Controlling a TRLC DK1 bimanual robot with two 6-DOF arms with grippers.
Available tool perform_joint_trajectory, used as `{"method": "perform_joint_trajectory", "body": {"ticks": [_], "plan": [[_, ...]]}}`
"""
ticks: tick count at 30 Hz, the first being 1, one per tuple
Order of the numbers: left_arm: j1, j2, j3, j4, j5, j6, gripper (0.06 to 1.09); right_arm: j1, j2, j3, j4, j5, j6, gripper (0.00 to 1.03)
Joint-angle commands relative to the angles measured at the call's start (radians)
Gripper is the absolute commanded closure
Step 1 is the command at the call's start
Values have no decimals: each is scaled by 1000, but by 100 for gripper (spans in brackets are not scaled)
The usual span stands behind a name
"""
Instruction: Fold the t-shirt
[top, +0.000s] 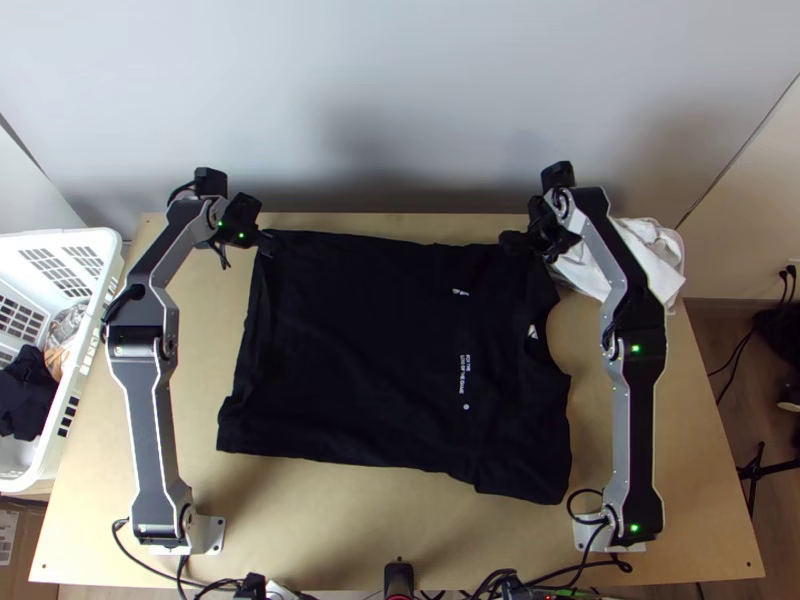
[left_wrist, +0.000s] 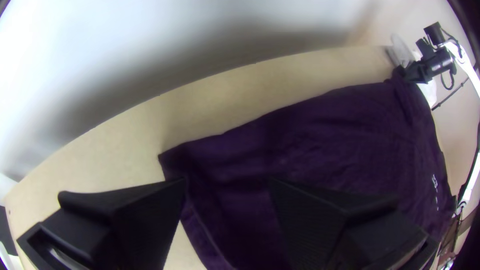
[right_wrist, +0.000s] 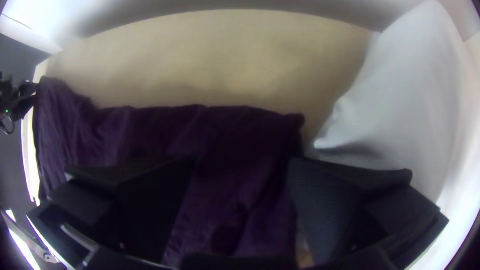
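Over at the far left corner, it's the left gripper (left_wrist: 227, 181), fingers parted and ready above the black t-shirt (top: 370, 340), which lies broad and mostly flat across the surface (top: 380, 510), leaving its edges reachable. Across to the right, the right gripper (right_wrist: 242, 162) has parted fingers too, at the other far corner beside white cloth (top: 650, 262), presumably so both can pinch that edge for an even fold.

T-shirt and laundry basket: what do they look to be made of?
The t-shirt looks like soft knit, perhaps cotton, dark and matte: it creases softly without shine. The basket is probably moulded plastic, white and smooth, given its rounded rim and regular slots.
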Motion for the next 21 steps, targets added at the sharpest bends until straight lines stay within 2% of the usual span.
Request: {"method": "perform_joint_trajectory", "body": {"ticks": [1,3,4,5,6,7,8,10,13,21], "plan": [[-13,20,3,-8,4,5,34,8,12,-18,-40,-52,-7,25],[-17,34,6,-25,4,6,34,13,12,-17,-43,-52,-9,25],[-20,40,8,-34,4,9,40,14,12,-17,-43,-52,-9,25],[-22,43,8,-37,4,11,55,16,10,-18,-44,-52,-10,26],[-20,43,8,-37,4,8,79,19,7,-18,-46,-52,-15,43],[-20,43,9,-28,4,-5,100,20,1,-18,-44,-53,-26,72],[-17,43,12,-23,3,-14,103,20,-7,-20,-29,-55,-26,90],[-17,41,15,-22,3,-6,105,19,-10,-12,-28,-61,-15,91],[-19,24,8,-23,6,9,105,20,-22,-12,-38,-61,3,99],[-20,-84,-23,-23,18,5,105,27,-117,-49,-40,-58,17,100]]}}
